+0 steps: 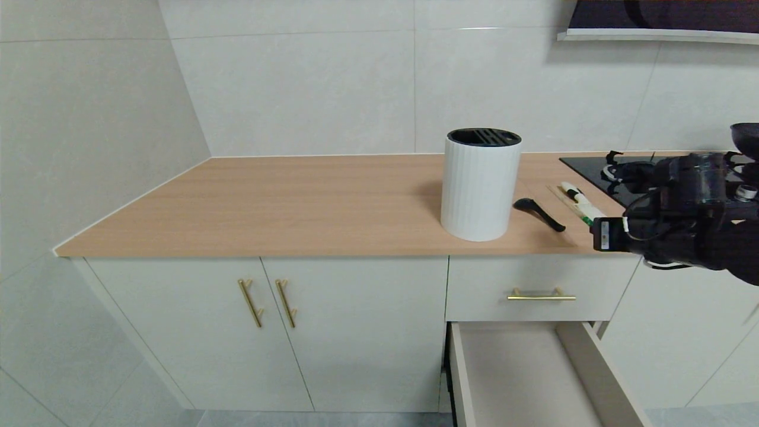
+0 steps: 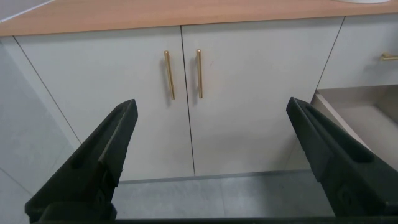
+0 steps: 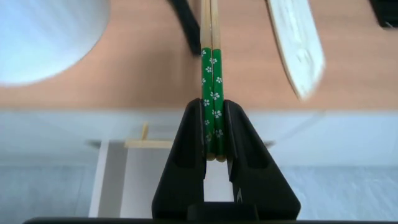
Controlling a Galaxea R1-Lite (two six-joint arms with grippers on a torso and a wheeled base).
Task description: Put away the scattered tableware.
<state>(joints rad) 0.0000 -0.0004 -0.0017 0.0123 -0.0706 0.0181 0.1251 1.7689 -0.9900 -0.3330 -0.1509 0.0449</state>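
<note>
The right end effector (image 3: 214, 115) is clamped on the green-ended chopsticks (image 3: 211, 68) at the counter (image 1: 296, 201) edge, right side of the head view. The left end effector (image 2: 211, 109) gapes wide before the cupboard doors (image 2: 249, 93).

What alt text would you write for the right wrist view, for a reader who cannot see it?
The right tool is shut on a pair of chopsticks with green flowered ends that stretch out over a wooden counter. On the counter, a white holder stands to one side of them and a white utensil lies to the other.
</note>
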